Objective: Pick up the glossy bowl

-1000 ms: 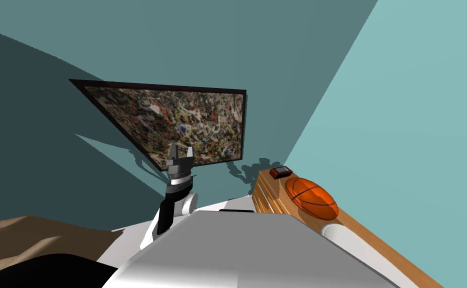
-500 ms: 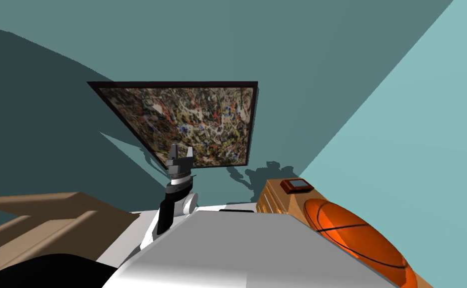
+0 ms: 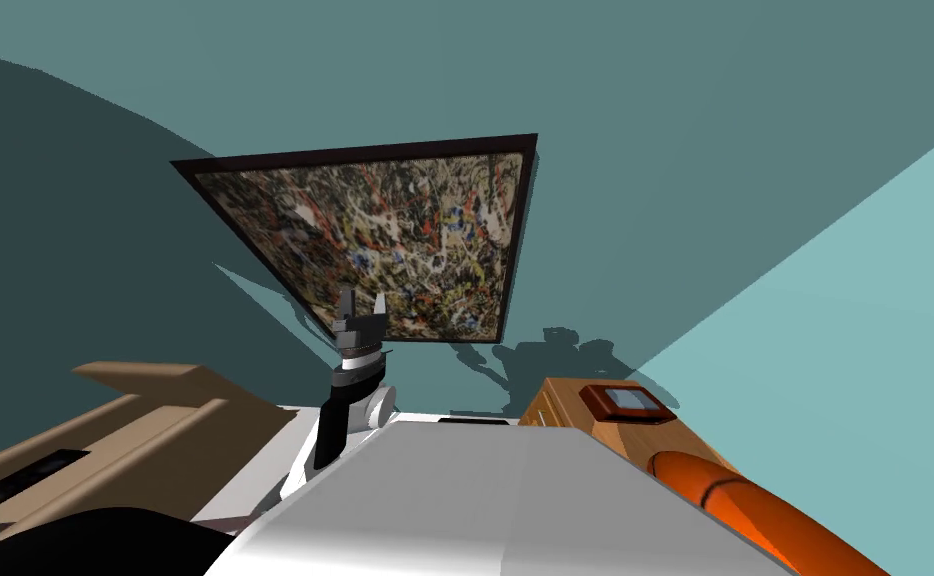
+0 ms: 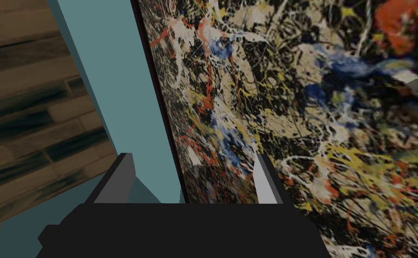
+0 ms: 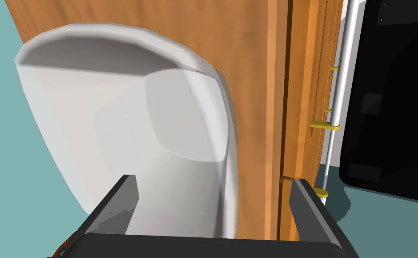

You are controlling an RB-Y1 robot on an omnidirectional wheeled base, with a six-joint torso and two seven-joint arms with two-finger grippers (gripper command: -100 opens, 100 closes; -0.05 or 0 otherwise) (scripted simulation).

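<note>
The right gripper (image 5: 213, 179), wide open and empty, faces the white bowl (image 5: 127, 112), probably stiff, light and slick: best pinched at its rim.

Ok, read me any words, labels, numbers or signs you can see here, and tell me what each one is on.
No text can be read anywhere.
Painting: abstract paint splatter, no letters.
Small framed screen on the dresser: plain grey face, no digits to make out.
Ball: orange with black seams, no brand showing.
Bowl: plain white, no mark.
</note>
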